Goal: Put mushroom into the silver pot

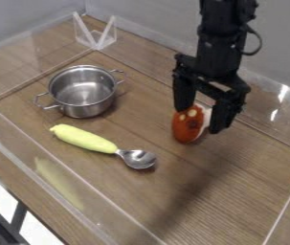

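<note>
My black gripper point(208, 108) hangs open over the rounded orange mushroom point(189, 124), apart from the shiny steel pot point(82, 91).

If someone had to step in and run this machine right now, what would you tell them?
Gripper: jaws open, pointing down, straddling the mushroom, holding nothing.
Mushroom: lying on its side on the table, right of the pot.
Pot: empty, at the left; spoon lies in front of it.
Done: nothing in the pot yet.
Left: grip the mushroom, carry it left, drop it in the pot.
</note>
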Available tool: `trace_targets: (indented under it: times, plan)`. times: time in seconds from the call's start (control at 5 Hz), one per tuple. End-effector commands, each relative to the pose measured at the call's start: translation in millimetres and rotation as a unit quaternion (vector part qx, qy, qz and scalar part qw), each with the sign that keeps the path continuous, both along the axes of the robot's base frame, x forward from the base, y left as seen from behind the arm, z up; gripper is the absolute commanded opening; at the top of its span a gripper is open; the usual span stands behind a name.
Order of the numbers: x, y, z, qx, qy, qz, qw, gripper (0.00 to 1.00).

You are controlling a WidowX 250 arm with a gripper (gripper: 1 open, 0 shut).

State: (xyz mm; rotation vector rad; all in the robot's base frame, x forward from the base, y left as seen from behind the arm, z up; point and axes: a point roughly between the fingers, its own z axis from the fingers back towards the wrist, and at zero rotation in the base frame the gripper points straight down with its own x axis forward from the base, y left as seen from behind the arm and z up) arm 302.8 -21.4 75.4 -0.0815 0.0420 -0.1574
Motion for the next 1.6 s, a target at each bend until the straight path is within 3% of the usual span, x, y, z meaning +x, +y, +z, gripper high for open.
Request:
trace_targets:
  times: [0.0, 0.2, 0.8, 1.0, 1.2, 1.4]
  plan:
    - [6.8, 2.8, 15.4, -0.004, -0.039, 0.021, 0.999, 1.0]
    - [5.0, 4.5, 6.8, -0.002, -0.037, 0.038, 0.9986, 1.0]
    - [-1.7, 0.9, 55.1, -0.006, -0.037, 0.06, 0.9975, 1.0]
    - [2.8, 5.4, 53.0, -0.007, -0.033, 0.068, 0.9971, 0.0]
    - [7.3, 9.1, 51.2, -0.004, -0.029, 0.083, 0.9961, 1.0]
    - [-1.5, 5.5, 49.6, -0.001, -0.021, 0.084, 0.9962, 1.0]
